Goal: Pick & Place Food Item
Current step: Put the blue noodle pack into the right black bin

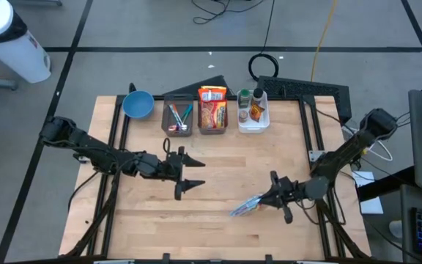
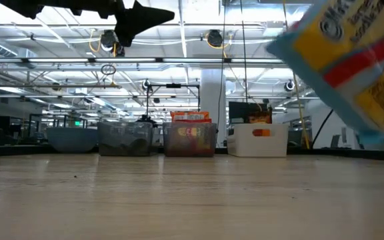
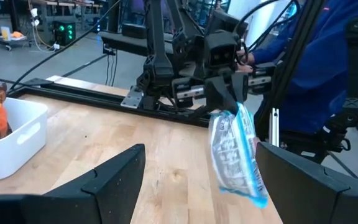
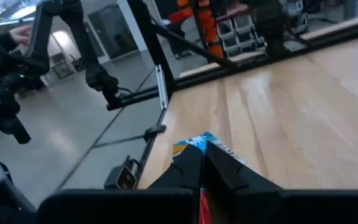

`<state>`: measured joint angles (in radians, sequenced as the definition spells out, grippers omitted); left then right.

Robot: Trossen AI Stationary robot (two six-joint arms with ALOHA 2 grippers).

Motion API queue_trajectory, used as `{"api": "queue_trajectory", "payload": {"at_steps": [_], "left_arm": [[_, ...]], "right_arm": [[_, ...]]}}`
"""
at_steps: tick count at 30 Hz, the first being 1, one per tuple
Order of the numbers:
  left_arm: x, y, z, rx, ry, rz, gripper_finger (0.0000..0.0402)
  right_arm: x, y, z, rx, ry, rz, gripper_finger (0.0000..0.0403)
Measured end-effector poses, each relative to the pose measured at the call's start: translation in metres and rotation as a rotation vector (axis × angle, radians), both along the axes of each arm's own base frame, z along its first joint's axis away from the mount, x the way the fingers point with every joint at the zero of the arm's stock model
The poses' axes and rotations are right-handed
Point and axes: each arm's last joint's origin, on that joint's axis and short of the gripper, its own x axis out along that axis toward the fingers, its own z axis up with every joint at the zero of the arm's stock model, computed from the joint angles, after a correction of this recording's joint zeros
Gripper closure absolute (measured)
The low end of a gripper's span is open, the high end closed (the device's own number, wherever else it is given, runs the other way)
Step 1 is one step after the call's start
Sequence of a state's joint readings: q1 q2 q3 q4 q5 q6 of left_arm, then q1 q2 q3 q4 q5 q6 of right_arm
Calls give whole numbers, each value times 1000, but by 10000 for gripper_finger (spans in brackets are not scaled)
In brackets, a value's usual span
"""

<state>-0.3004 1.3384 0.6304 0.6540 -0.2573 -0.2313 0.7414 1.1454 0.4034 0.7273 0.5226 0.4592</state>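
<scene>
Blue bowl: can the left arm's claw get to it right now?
Probably yes. The left claw is open and empty, and bare table lies between it and the blue bowl; nothing blocks the way.

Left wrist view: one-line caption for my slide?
Right hand holds a snack packet above the table.

The snack packet is yellow with red band and light blue edges. The worktop is pale wood. The bowl is blue, the bin white, both arms black.

Blue bowl, possibly pens bin, keyboard
</scene>
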Motion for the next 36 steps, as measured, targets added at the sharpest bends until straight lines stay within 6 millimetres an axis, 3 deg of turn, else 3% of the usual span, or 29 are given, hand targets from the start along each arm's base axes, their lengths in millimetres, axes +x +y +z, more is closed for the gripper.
{"api": "queue_trajectory", "payload": {"at_steps": [27, 36], "left_arm": [[0, 0, 0, -1, 0, -1, 91], [0, 0, 0, -1, 0, -1, 91]], "right_arm": [[-1, -3, 1, -39, -4, -32, 403], [18, -12, 14, -58, 17, -14, 403]]}}
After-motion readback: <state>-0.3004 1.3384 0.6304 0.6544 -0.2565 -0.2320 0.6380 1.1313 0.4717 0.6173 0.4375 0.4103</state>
